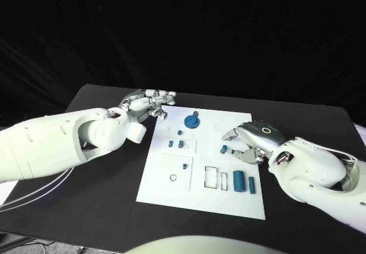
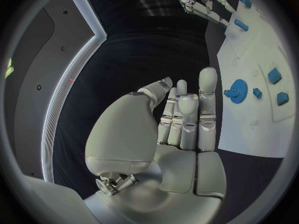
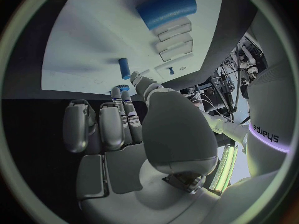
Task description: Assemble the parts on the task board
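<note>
Two silver hands hover over the black bench beside the white task board (image 1: 200, 201). The right hand (image 1: 248, 143), fingers curled and empty, is just beside the small blue cylindrical peg (image 1: 223, 150), lying near the board's middle. The left hand (image 1: 148, 101) holds nothing, fingers loosely apart, farther away.

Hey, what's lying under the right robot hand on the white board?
A small blue part lies on the task board by the right robot hand, at its fingertips. The board under the palm is covered.
</note>
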